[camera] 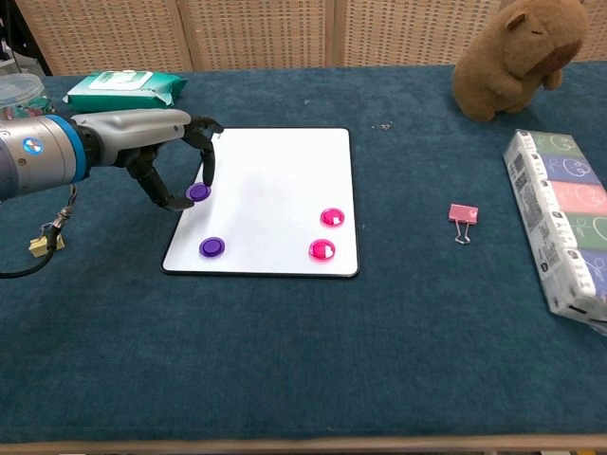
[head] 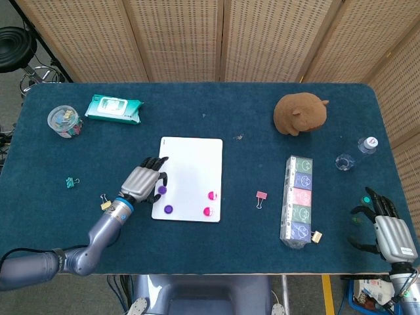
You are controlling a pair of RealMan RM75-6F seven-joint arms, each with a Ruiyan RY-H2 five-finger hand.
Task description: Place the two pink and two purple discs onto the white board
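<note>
The white board (head: 193, 157) (camera: 275, 180) lies mid-table. Two pink discs (head: 212, 195) (head: 208, 211) (camera: 331, 217) (camera: 321, 250) and one purple disc (head: 168, 209) (camera: 211, 247) sit on its near part. My left hand (head: 146, 180) (camera: 171, 156) pinches a second purple disc (head: 161, 189) (camera: 197, 192) between thumb and finger, just over the board's left edge. Whether that disc touches the board I cannot tell. My right hand (head: 384, 226) rests at the table's near right corner, fingers spread, holding nothing; the chest view does not show it.
A pink binder clip (head: 261, 198) (camera: 463, 217) and a pack of boxes (head: 298, 200) (camera: 560, 216) lie right of the board. A plush capybara (head: 300, 113), wipes pack (head: 113, 108), clip jar (head: 64, 121) and bottle (head: 366, 146) stand farther back. A gold clip (head: 105, 203) lies by my left forearm.
</note>
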